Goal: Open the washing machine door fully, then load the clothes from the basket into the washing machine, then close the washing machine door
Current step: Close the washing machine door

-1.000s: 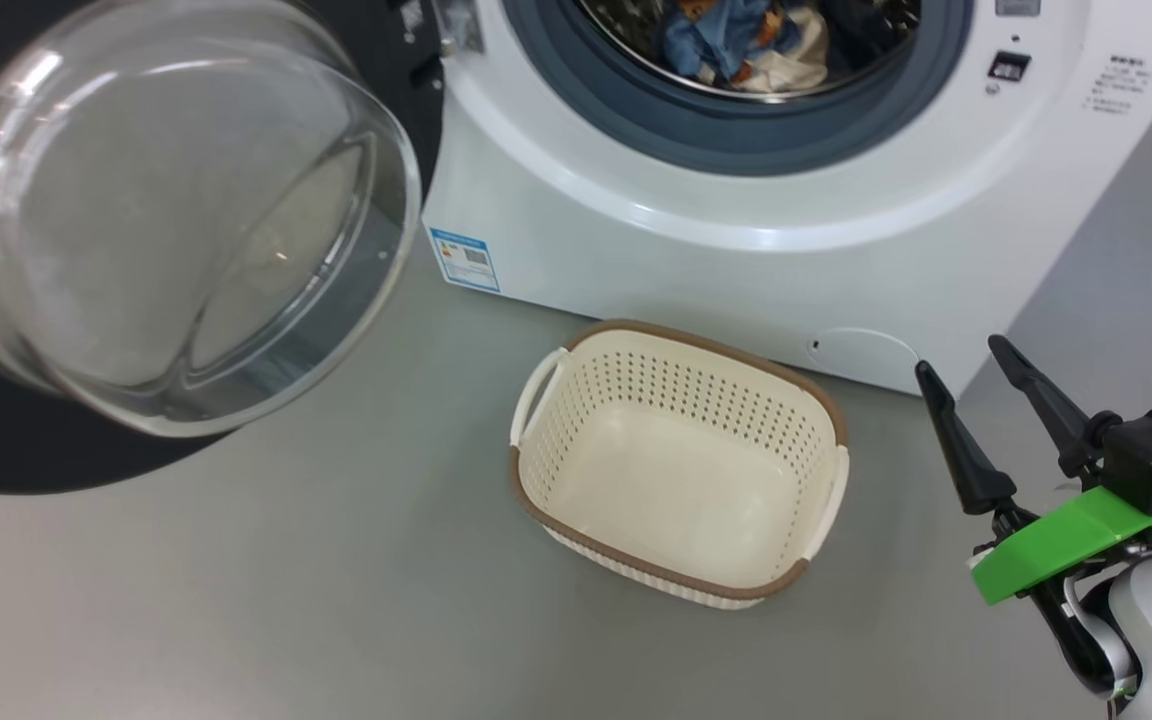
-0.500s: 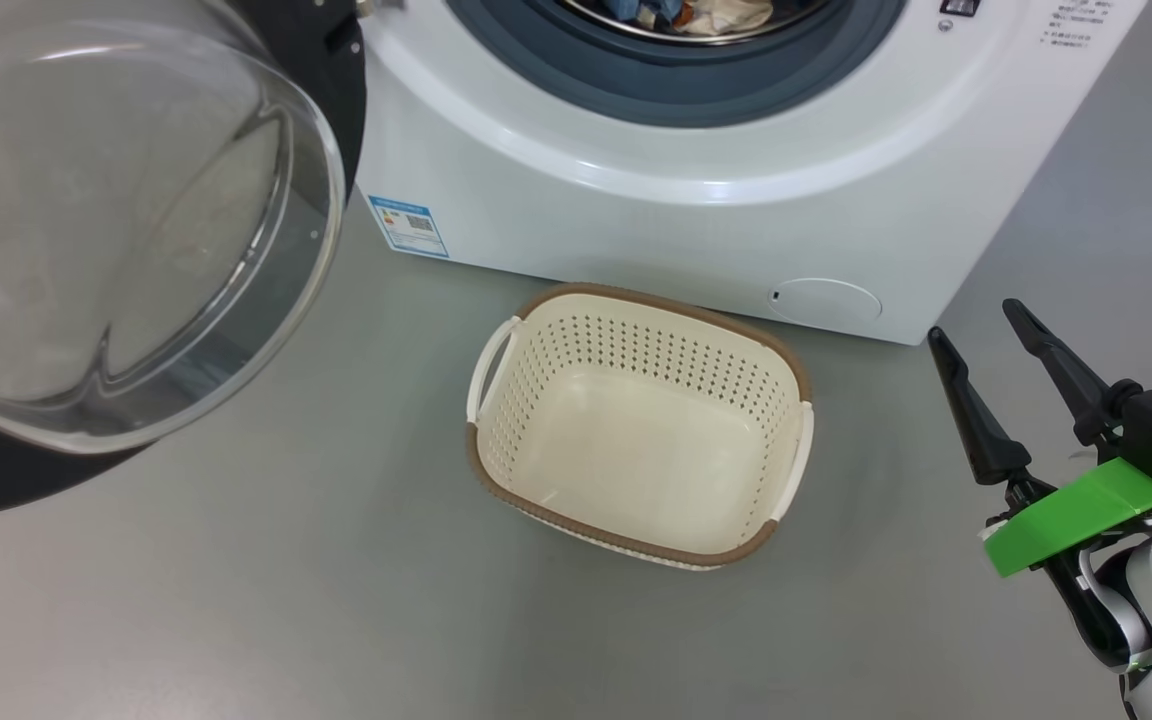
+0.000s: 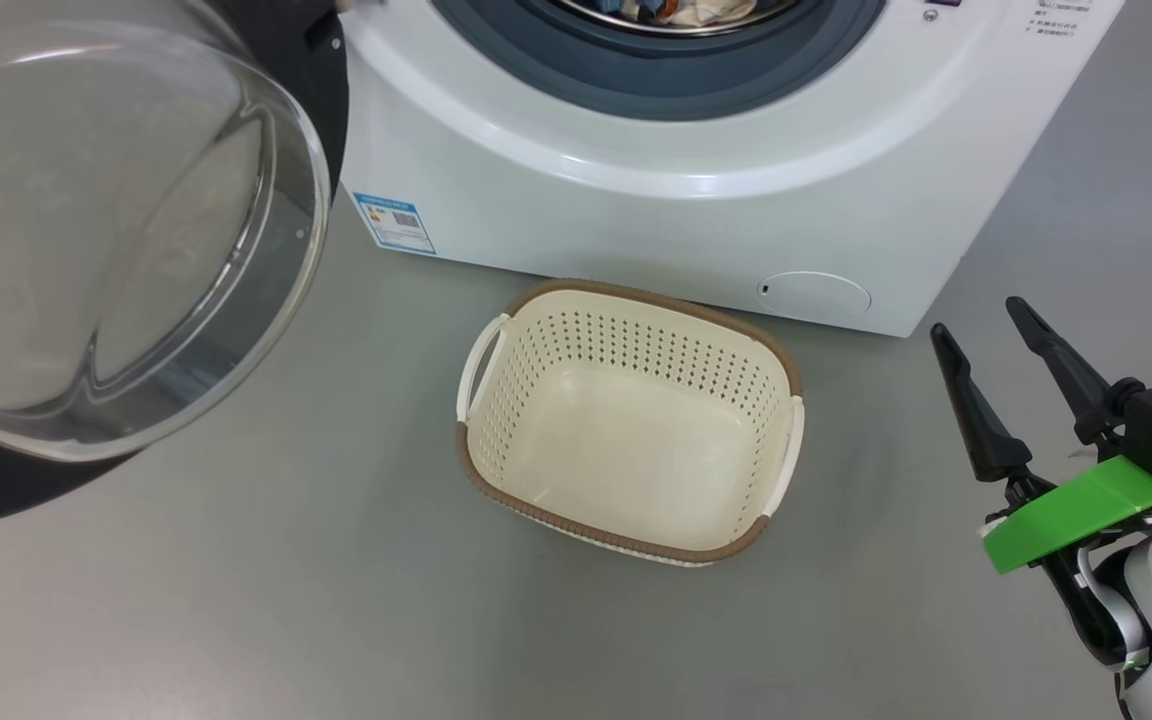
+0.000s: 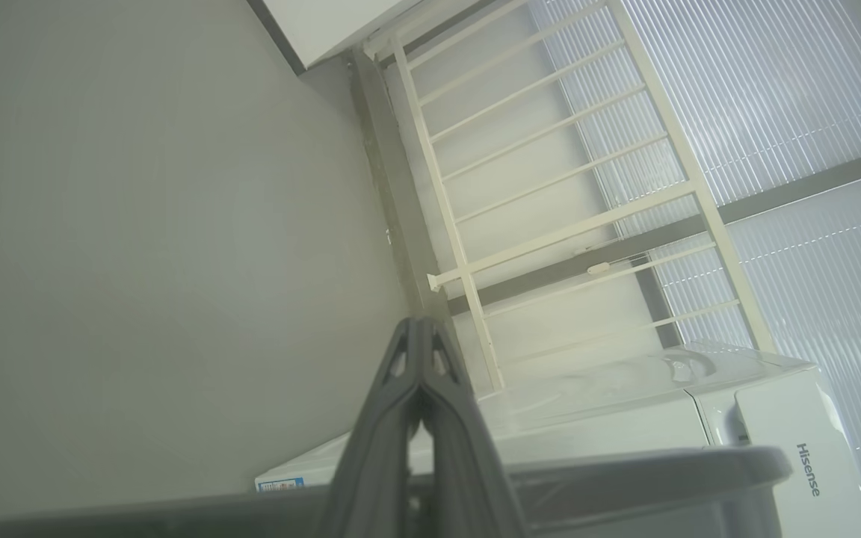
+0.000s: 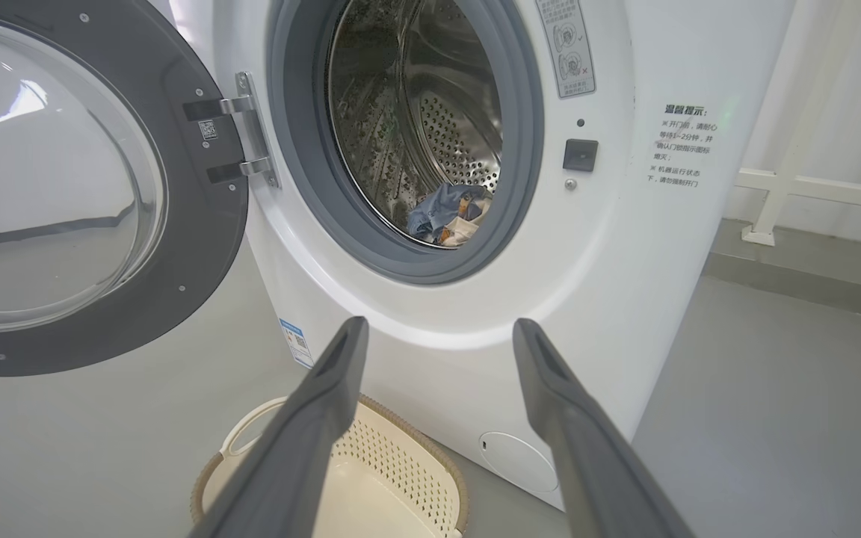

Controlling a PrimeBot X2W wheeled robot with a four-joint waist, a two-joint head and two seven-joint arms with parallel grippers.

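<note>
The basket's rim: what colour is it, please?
Brown, on the basket's rim; best in the head view.

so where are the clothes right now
In the right wrist view the clothes lie at the bottom of the washing machine drum, above the basket.

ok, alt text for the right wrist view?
A washing machine stands with its door swung open to the left and blue and cream clothes lying inside. The open right gripper rises from the bottom edge, in front of an empty basket on the floor.
</note>
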